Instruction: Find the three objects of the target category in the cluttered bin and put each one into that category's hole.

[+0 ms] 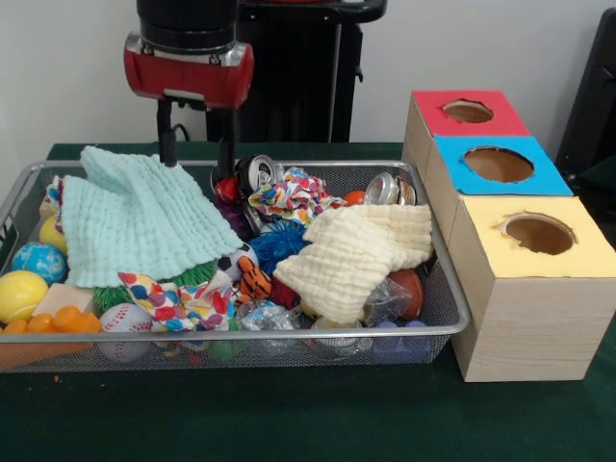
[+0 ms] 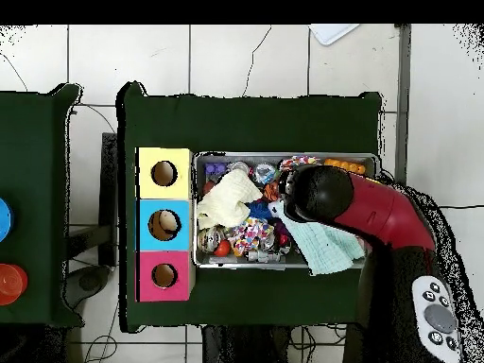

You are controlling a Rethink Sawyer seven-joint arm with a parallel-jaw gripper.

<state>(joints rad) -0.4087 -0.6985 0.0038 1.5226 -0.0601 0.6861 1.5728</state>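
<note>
My gripper [image 1: 196, 162] hangs over the front middle of the wire bin [image 1: 438, 260], its two black fingers [image 1: 166, 135] spread open with nothing between them. Their tips hang higher than a mint green cloth [image 1: 135, 217]. A crushed can [image 1: 260, 173] lies right of the fingers, and a second can [image 1: 390, 189] sits at the back right. The wooden box has a red hole [image 1: 469, 111], a blue hole [image 1: 498, 164] and a yellow hole [image 1: 539, 233]. In the overhead view the arm [image 2: 326, 194] hides the gripper above the bin [image 2: 284, 156].
A cream cloth [image 1: 351, 255] covers the bin's right middle. Around it lie a blue spiky ball [image 1: 279, 245], a tiger toy [image 1: 253, 279], patterned fabric [image 1: 294, 192], a baseball [image 1: 125, 318], a yellow ball [image 1: 19, 294] and a blue ball [image 1: 38, 260]. The box [image 2: 164, 224] stands against the bin.
</note>
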